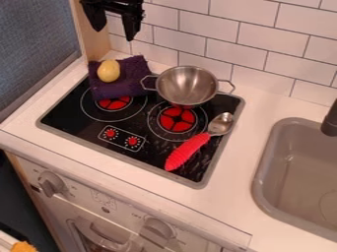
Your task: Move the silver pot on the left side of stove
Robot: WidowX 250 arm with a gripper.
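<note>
At the top edge, left of centre, the black gripper hangs with its two fingers spread and nothing between them. It is above and to the left of the silver pot, a small metal bowl shape with two looped handles. The pot stands at the back right of the black stove, partly behind the right burner. One of its handles touches or nearly touches the purple cloth. The left burner is partly covered by that cloth.
A folded purple cloth with a yellow egg-shaped item on it lies at the stove's back left. A red-handled spoon crosses the stove's right side. The sink is at the right, the tiled wall behind.
</note>
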